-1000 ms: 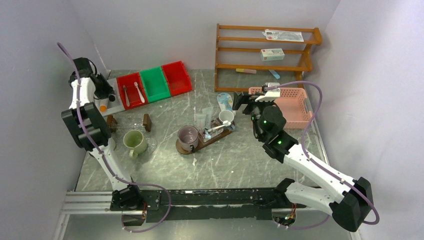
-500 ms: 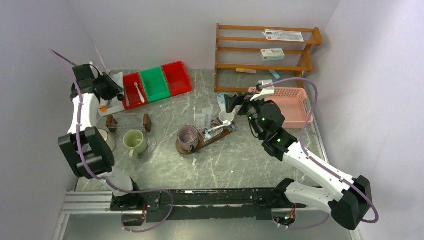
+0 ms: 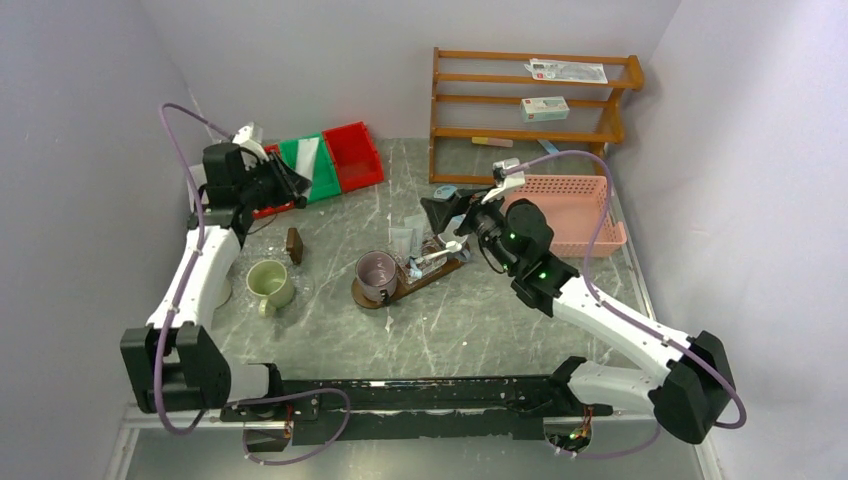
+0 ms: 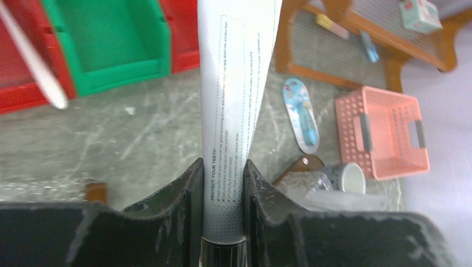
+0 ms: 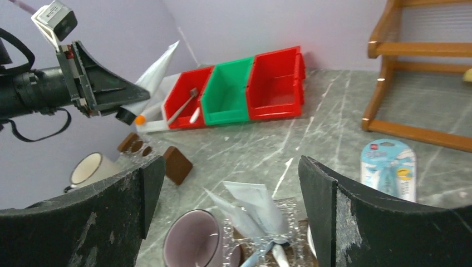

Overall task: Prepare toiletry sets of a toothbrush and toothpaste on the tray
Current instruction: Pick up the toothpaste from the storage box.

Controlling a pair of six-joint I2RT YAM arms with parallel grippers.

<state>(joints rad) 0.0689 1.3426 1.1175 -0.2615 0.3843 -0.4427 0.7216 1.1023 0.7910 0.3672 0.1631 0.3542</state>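
The grey marbled table [image 3: 480, 320] carries a wooden shelf [image 3: 535, 110] at the back right. In front of the shelf sits a pink basket [image 3: 575, 205], and a row of red and green bins [image 3: 335, 160] stands at the back left. The tray [image 3: 412, 285] lies slantwise in the middle of the table. A purple mug [image 3: 377, 272] stands on its near left end and a small white cup [image 4: 348, 178] on its far right end. Between them are some white tubes [image 5: 250, 206] leaning upward and a toothbrush [image 3: 437, 256]. A green mug [image 3: 268, 283] stands on the table well left of the tray, with a small brown block [image 3: 294, 240] just beyond it. A blue blister pack [image 5: 388, 167] lies flat between the tray and the shelf. The left arm reaches up the left side of the table with its wrist turned rightward, so the left claw [image 4: 222, 194] hangs over the bins. It is clamped on the lower end of a long white tube [image 4: 228, 105], which sticks out past the fingers over the green bin. The right arm stretches diagonally from the near right corner. The right claw [image 5: 231, 172] hovers over the far end of the tray, right by the white cup. Its fingers are spread wide and hold nothing.
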